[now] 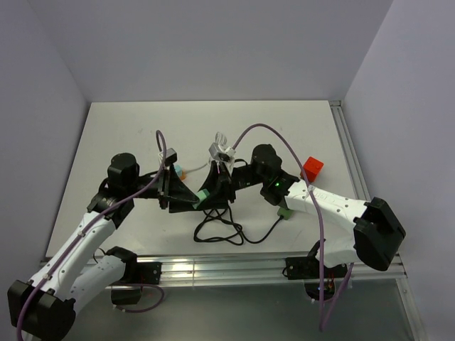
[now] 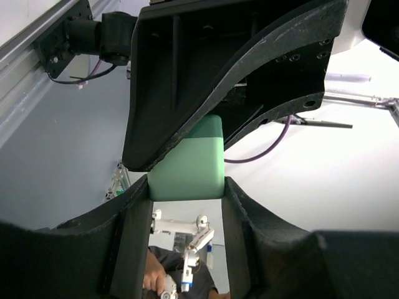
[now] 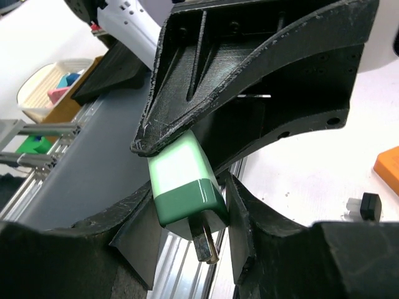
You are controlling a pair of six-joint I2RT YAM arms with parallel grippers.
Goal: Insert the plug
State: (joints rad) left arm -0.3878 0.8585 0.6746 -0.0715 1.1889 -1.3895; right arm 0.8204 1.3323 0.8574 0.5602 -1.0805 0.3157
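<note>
holding the green plug (image 3: 184, 180) tight in the right gripper (image 3: 187, 199), metal prongs (image 3: 206, 240) poking out past the jaws. clamping the same plug's pale back end (image 2: 187, 165) in the left gripper (image 2: 187, 193). meeting close together over the table (image 1: 128, 135), beside a looped black cable (image 1: 220, 233); red block (image 1: 313, 168) well apart to the right.

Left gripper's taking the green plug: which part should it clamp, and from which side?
On the plug, clamp the two flat side faces of the green body, the left gripper coming from the plain back end. Those faces look broad and parallel, and the metal prongs at the dark-green end then point away, bare for insertion.
</note>
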